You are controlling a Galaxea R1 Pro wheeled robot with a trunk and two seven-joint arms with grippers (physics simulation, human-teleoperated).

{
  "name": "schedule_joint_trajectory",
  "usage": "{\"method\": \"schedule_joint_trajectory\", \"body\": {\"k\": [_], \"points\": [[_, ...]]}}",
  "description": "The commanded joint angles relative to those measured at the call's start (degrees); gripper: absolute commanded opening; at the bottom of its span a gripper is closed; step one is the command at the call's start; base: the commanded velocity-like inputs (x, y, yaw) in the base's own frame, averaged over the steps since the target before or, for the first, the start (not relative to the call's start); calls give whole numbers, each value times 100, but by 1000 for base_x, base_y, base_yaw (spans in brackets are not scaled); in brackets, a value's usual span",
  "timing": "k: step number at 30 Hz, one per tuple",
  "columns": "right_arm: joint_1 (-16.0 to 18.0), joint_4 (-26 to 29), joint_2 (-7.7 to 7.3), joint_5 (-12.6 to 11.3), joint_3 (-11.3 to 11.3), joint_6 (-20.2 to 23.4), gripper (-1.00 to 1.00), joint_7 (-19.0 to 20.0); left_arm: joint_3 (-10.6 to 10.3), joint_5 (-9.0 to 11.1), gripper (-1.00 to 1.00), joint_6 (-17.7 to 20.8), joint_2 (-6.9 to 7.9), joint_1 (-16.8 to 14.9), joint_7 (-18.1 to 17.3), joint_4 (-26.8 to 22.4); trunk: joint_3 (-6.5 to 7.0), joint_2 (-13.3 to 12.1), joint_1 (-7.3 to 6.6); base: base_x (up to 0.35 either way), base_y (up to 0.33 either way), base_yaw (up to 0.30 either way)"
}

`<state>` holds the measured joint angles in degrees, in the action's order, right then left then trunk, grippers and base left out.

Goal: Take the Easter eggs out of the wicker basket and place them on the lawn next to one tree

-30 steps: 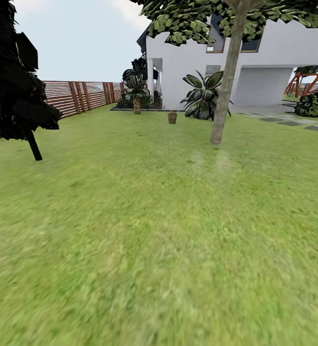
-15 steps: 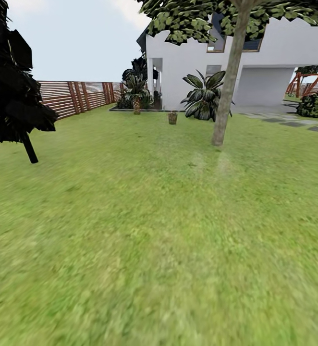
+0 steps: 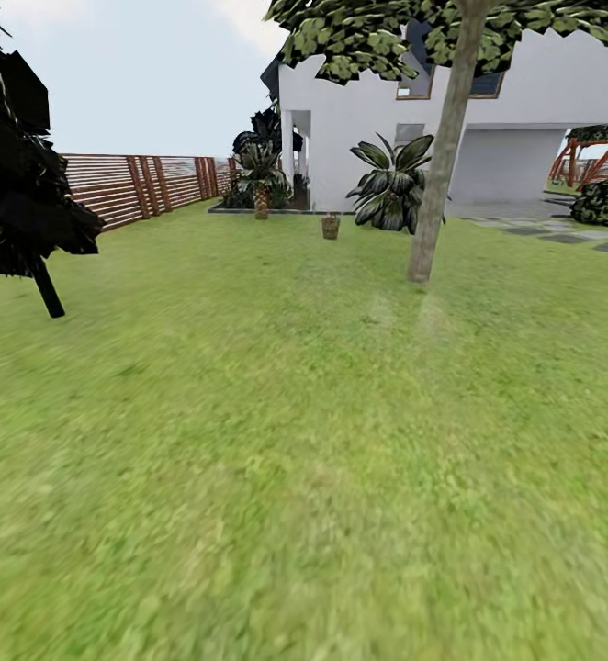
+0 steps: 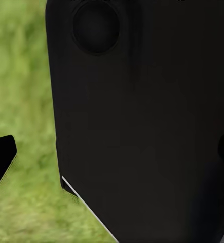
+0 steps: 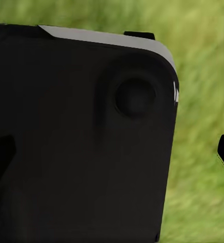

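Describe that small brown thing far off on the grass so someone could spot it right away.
Start at the white house across the lawn. Just in front, between the short palm and the broad-leaved plant, a small brown basket-like object sits on the grass. It is the only low brown item there.

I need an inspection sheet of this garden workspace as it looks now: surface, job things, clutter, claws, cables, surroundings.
Surface: lawn, flat green grass.
Job's things: small brown basket stands far off on the grass near the house; its contents are too small to tell. Tree with pale trunk stands to the right of it, nearer.
Clutter: nothing seen.
Claws: dark robot parts block both wrist views; open or shut cannot be told.
Cables: nothing seen.
Surroundings: white house, slatted fence, dark tree at left, palms, paving slabs.
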<state>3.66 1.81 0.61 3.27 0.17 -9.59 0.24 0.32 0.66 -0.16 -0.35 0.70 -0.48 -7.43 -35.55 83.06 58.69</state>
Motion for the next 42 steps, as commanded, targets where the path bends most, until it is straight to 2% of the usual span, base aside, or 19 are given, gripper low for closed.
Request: {"method": "schedule_joint_trajectory", "body": {"k": [1,42], "points": [[3,-5,0,34,-4,-17,100,2,6,6,100,-2,0,4,-5,-9,-4,2,4,341,0,0],[3,-5,-20,25,-8,-17,100,2,12,5,100,-2,0,3,-5,-11,-4,2,4,340,0,0]]}}
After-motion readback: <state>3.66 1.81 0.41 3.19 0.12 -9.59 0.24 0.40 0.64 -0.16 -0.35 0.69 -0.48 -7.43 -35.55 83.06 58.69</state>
